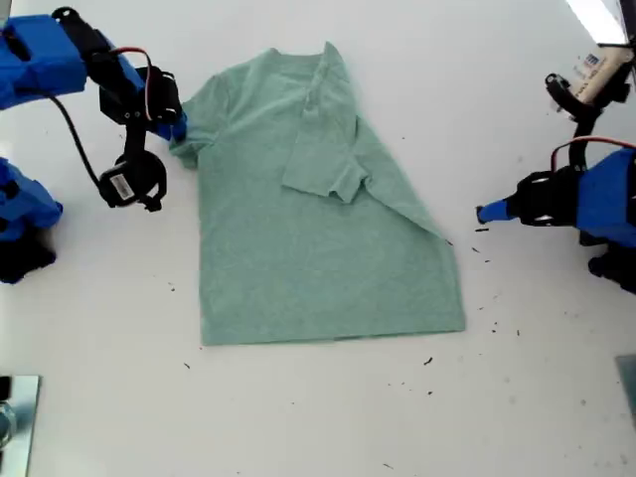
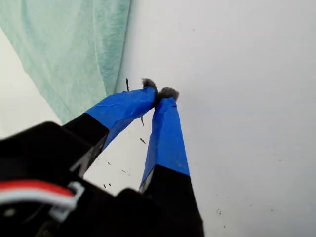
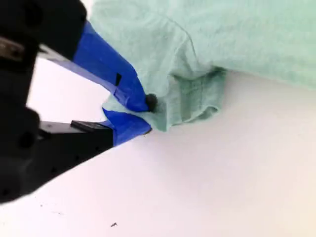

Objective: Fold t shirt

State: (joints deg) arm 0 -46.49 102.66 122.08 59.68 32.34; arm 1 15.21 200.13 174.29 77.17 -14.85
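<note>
The pale green t shirt (image 1: 298, 258) lies flat on the white table, collar toward the far side. The sleeve on the exterior view's right is folded in over the chest. My second gripper (image 1: 177, 129) is at the sleeve on the exterior view's left, and its blue jaws are shut on the bunched sleeve hem (image 3: 187, 106). In its own wrist view the second gripper (image 3: 143, 116) pinches cloth of the t shirt (image 3: 222, 34). My first gripper (image 1: 481, 213) rests just off the shirt's edge on the exterior view's right. The first gripper (image 2: 160, 93) is shut, tips together over bare table, holding nothing. The t shirt's edge (image 2: 74, 44) lies beside it.
A white cylindrical part (image 1: 596, 70) on an arm stands at the exterior view's upper right. A metallic object (image 1: 15, 417) sits at its lower left corner. Small dark specks (image 1: 494, 323) dot the white table (image 1: 328, 417) near the shirt's hem.
</note>
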